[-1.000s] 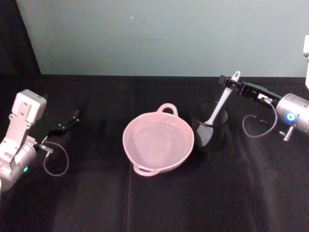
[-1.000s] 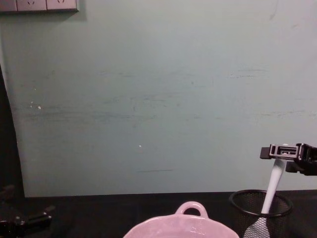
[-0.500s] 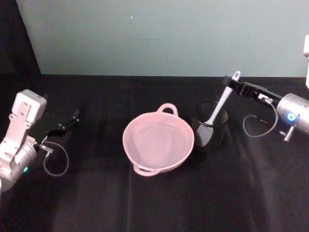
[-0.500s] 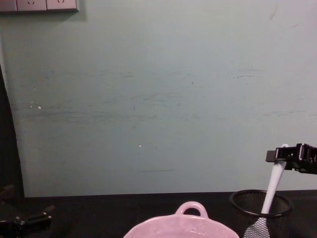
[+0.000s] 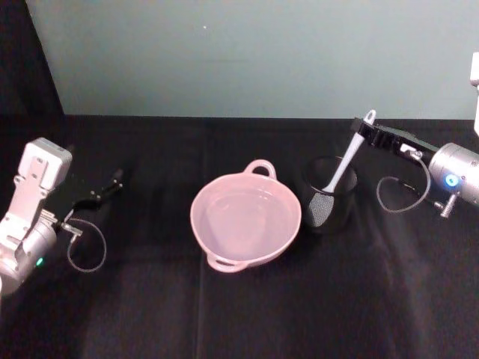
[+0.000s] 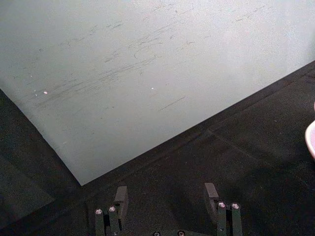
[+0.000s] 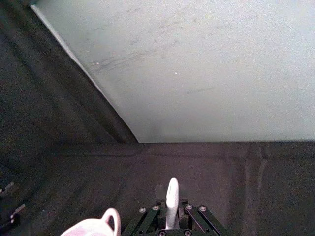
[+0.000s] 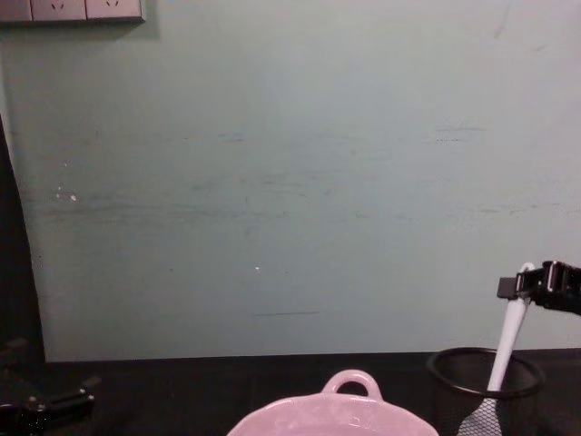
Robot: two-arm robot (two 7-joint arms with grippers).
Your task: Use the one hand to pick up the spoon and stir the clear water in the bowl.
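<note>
Grips the spoon (image 5: 341, 169) high on its slim handle, just below the holed tip, with the right gripper (image 5: 364, 133), jaws drawn narrow onto the white shaft. From the right wrist, shows that handle (image 7: 172, 201) standing up between the fingers.

Leaves the broad head down inside the black mesh cup (image 5: 343, 213), just to the right of the pale pink bowl (image 5: 197, 224) on the black tablecloth (image 5: 247, 314). Seems to rest the head against the cup's wall, though the mesh hides the contact.

Looks light and stiff: thin plastic, probably a little slick. Calls for a firm pinch across the flat of the handle, high up as here, so the head can reach the water without wetting the gripper. May swivel about the pinch once the head drags through water, so suits a slow stir.

Runs its long axis close to upright, seen from the chest (image 8: 508, 336): tip up and leaning to the right, toward the gripper (image 8: 531, 283); head down and toward the bowl.

Parks the left gripper (image 5: 108, 188) low at the table's left, well apart, jaws wide and empty (image 6: 166, 195).
</note>
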